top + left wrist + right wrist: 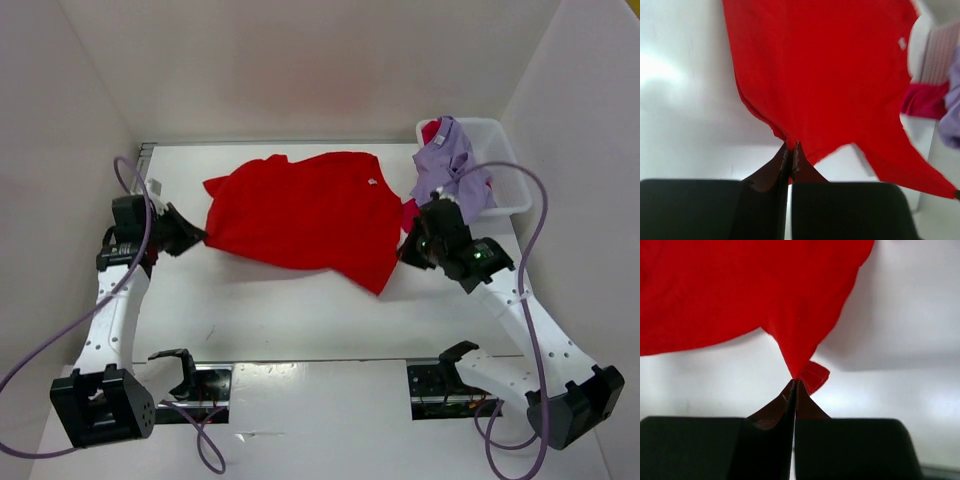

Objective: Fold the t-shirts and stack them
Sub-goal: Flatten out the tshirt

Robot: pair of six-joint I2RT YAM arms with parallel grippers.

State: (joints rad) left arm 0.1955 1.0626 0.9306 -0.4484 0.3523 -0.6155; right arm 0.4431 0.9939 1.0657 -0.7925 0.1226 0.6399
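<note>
fig. my left pincer (pixel 791 146) is clamped on a thin pinch of edge of the bright red soft cloth t-shirt (pixel 300 215). my right pincer (pixel 795 381) is clamped on a drawn-out corner at the opposite edge. the shirt lies spread and rumpled on the white table (pixel 300 320) between them. risk: both holds are slight, so an uneven pull could slip the cloth free or skew it. the pale lavender cloth t-shirt (pixel 445 160) and pinkish crimson cloth t-shirt (pixel 432 130) drape over the white plastic bin (pixel 505 165) near my right arm, which could snag them.
</note>
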